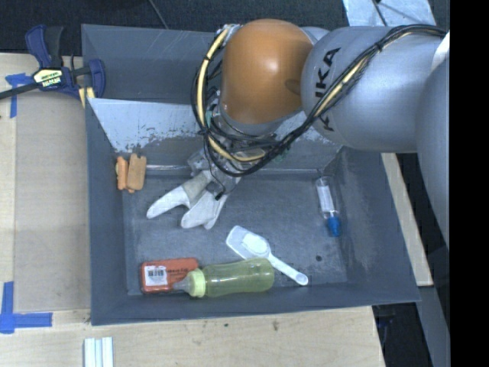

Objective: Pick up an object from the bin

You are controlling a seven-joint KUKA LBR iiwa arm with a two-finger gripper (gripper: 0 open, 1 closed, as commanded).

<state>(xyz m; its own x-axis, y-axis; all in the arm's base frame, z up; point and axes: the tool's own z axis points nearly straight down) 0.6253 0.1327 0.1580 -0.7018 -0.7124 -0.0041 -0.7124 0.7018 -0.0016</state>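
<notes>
Along the near wall of the grey metal bin (107, 228), at 6 o'clock, a yellow-green plastic bottle (233, 277) lies on its side. Its cap end touches an orange box (164, 274) with a white barcode label at 7 o'clock. Just beyond, a white measuring spoon (256, 249) lies flat, its handle running toward 4 o'clock past the bottle's base. Left of the bin's centre, the gripper (173, 215) hangs low over bare floor, its two white fingers (164, 204) spread wide with nothing between them. The spoon lies at the gripper's 4 o'clock, near but apart. At the bin's 3 o'clock, a clear syringe (327, 199) with a blue tip lies by the right wall, tip toward the near side. At 10 o'clock a small orange object (131, 173) sits against the left wall. The arm's orange cover (260, 71) domes over the bin's far half.
</notes>
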